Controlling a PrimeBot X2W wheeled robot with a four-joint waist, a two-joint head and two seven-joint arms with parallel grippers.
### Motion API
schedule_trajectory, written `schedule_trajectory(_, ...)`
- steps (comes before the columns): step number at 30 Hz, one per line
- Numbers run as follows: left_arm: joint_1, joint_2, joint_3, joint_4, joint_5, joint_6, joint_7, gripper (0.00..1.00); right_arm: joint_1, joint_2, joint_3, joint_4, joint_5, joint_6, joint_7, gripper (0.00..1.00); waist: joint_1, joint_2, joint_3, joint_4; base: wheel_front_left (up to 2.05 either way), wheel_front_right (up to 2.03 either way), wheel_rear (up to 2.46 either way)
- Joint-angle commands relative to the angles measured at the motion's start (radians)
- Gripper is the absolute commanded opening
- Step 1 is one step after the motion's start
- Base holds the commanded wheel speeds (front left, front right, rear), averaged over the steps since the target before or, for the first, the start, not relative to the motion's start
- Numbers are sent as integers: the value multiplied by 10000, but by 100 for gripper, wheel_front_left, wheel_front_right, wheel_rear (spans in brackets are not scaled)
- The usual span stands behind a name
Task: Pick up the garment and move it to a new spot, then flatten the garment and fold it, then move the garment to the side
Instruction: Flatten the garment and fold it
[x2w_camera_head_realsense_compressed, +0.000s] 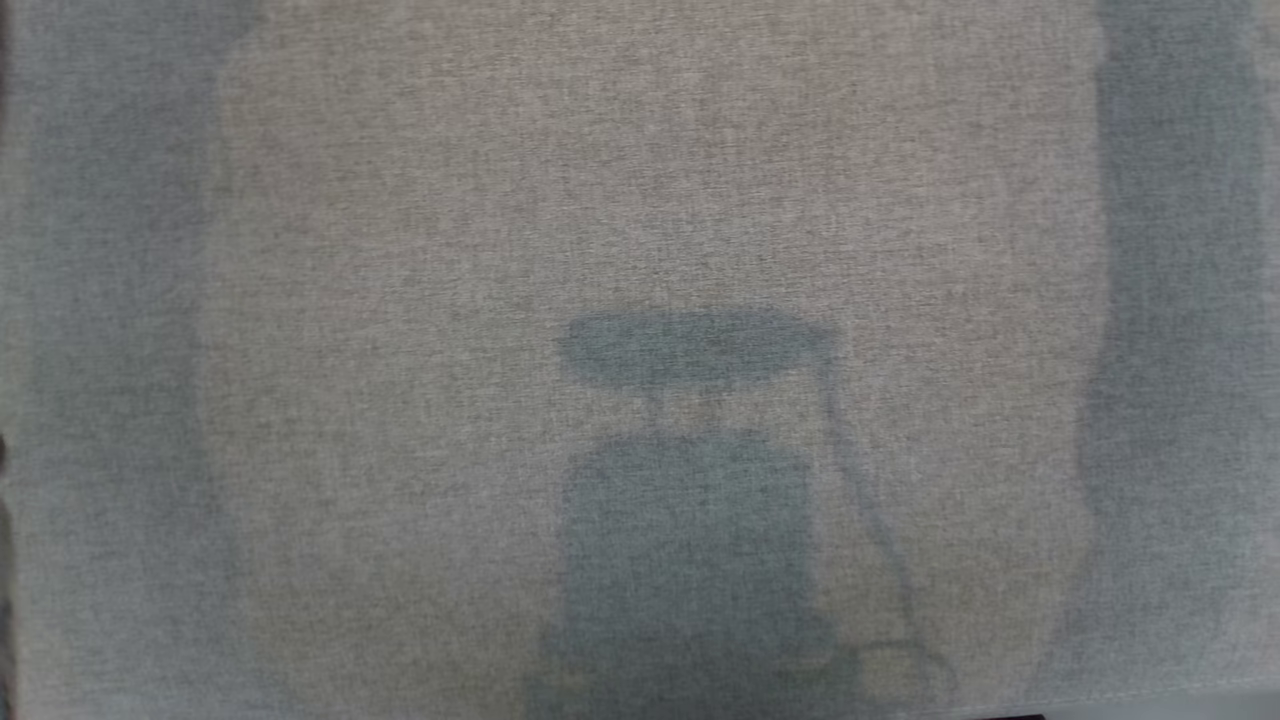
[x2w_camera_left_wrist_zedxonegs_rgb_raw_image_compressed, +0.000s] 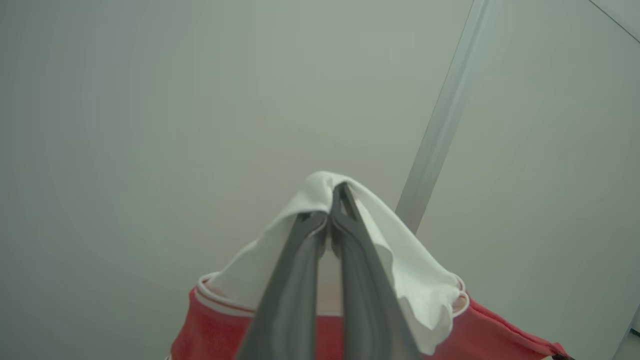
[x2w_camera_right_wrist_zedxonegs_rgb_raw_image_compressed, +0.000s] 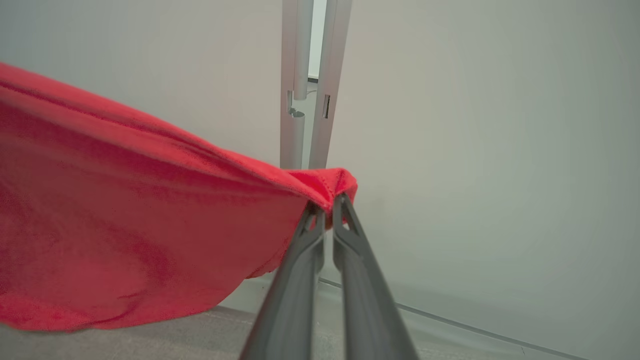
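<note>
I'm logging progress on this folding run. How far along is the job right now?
Done: the garment is lifted above the grey surface. In hand: the left gripper is shut on its white part and the right gripper on a red edge, with the cloth spread between them. Left: setting it down at the new spot, flattening, folding, moving it aside.
</note>
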Motion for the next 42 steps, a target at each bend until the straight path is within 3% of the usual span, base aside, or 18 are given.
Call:
schedule_trajectory(1, 620, 6, 19, -251, -196, -59, -132, 0, 521, -236, 218, -55, 223, -22, 72, 0, -2, -1, -23, 224, 0, 0, 0)
schedule_trajectory(4, 2487, -119, -105, -899, -475, -105, -268, 0, 1803, -784, 733, -482, 866, -23, 333, 0, -2, -1, -325, 403, 0, 0, 0)
schedule_trajectory(5, 3813, -166, -137, -1416, -604, 63, -331, 0, 2826, -1108, 929, -901, 1389, -22, 714, 0, -2, -1, -642, 542, 0, 0, 0)
schedule_trajectory(10, 7222, -256, -209, -2816, -770, 767, -464, 0, 5440, -1896, 644, -2449, 2449, -24, 1949, 0, -2, -1, -1592, 752, 0, 0, 0)
schedule_trajectory(15, 9903, -455, -346, -3672, -750, 1425, -552, 0, 7759, -2056, -103, -4196, 2580, -25, 3227, 0, -2, -1, -2504, 911, 0, 0, 0)
schedule_trajectory(21, 11496, -732, -613, -3269, -363, 1764, -618, 0, 10026, -1204, -1080, -5958, 2069, -22, 4713, 0, -2, -1, -3442, 1156, 0, 0, 0)
schedule_trajectory(26, 12035, -804, -778, -2863, 29, 1937, -654, 0, 11468, -629, -1204, -7106, 1944, -22, 5409, 0, -2, -1, -3995, 1251, 0, 0, 0)
schedule_trajectory(35, 13412, -114, -1695, -2571, 877, 2423, 53, 0, 13811, -74, -1693, -8193, 1216, -22, 6198, 0, -2, -1, -4995, 1307, 0, 0, 0)
schedule_trajectory(42, 14415, 342, -1989, -3073, 679, 2583, 799, 0, 14895, 338, -1997, -8199, 895, -22, 6407, 0, -2, -1, -5408, 1289, 0, 0, 0)
